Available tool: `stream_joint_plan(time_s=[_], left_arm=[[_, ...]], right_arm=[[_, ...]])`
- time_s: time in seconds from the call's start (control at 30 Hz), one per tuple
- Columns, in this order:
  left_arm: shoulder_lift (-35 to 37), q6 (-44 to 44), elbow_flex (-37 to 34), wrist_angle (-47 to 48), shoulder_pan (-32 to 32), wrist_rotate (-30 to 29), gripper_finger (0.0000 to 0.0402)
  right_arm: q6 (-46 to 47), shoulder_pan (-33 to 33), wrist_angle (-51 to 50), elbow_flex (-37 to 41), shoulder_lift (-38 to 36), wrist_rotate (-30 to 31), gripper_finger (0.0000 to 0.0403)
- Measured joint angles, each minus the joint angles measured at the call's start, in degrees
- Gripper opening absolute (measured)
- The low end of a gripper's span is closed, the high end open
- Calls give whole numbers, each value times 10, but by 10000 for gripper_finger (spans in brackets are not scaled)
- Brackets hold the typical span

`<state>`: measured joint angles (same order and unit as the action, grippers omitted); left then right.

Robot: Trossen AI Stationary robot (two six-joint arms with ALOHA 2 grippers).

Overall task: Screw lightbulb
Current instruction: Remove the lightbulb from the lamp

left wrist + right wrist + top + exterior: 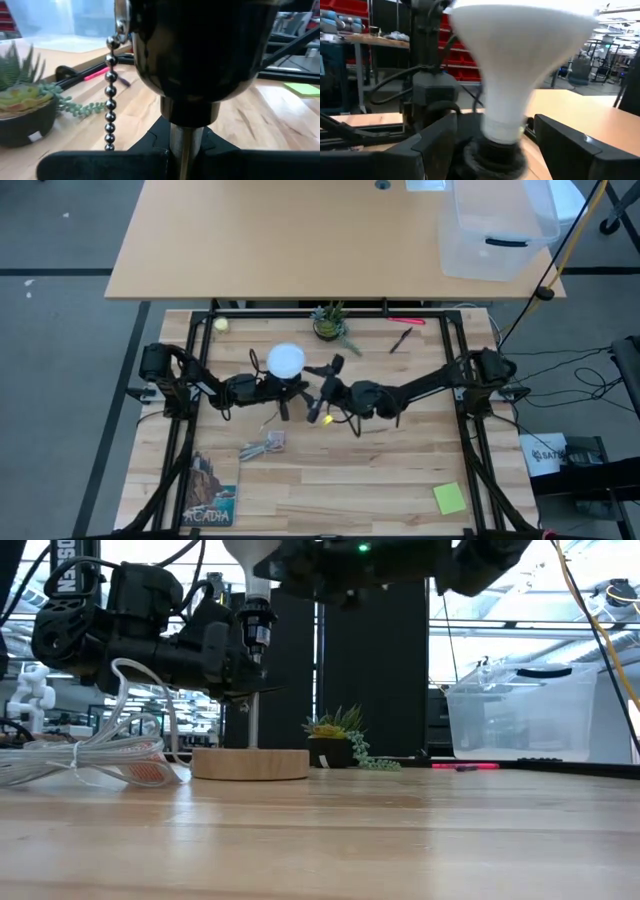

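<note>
Right claw [495, 145] spread, straddling lightbulb [286, 360] neck, bulb sitting upright in black socket [256, 625]; left claw [283, 390] pinching lamp stem [252, 720]. Likely light, fragile, slippery; gripping pale neck safest.

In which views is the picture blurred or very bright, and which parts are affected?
Right wrist view: the lightbulb is soft-edged and blurred, filling the frame between the right claw's dark fingers. Left wrist view: the black socket looms out of focus; the bead chain is clearer. Low view: bright windows behind leave the arms dark.
</note>
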<state>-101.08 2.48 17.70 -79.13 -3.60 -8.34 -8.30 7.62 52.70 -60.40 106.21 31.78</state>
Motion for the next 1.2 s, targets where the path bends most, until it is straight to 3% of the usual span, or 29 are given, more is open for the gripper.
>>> stream_joint_plan(time_s=[0.13,0.47,0.87,1.1,1.2], left_arm=[[0,1,0,2,0,-19,22],[1,1,0,5,0,-31,22],[1,-4,0,8,0,-13,22],[1,-4,-1,9,-1,29,22],[1,-10,0,9,0,63,22]], right_arm=[[1,0,-35,-48,31,55,258],[32,-32,-135,-154,72,49,253],[10,-52,-139,-154,68,-52,152],[28,-69,-151,-154,63,-122,148],[32,-81,-171,-154,55,-187,150]])
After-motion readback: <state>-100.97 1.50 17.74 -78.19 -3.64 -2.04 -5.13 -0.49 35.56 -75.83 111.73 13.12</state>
